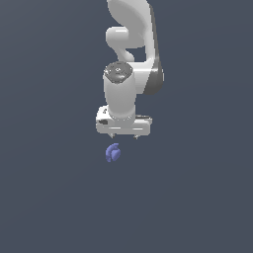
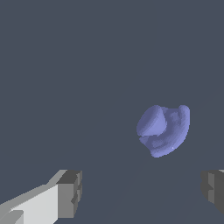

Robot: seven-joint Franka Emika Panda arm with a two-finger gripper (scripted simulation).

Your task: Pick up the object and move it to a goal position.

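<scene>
The object (image 1: 113, 152) is a small periwinkle-blue lumpy shape of curved lobes lying on the dark grey surface. The white arm hangs over it, and my gripper (image 1: 124, 136) sits just behind the object, slightly toward the exterior view's right, with only its fingertips showing below the hand. In the wrist view the object (image 2: 164, 130) lies ahead of the gripper (image 2: 142, 192), apart from both fingers. The fingers (image 2: 70, 194) stand wide apart and hold nothing. The jaws are open.
The dark grey surface (image 1: 49, 197) stretches flat all around with no other objects in view. The arm's white links (image 1: 131, 39) rise toward the top of the exterior view.
</scene>
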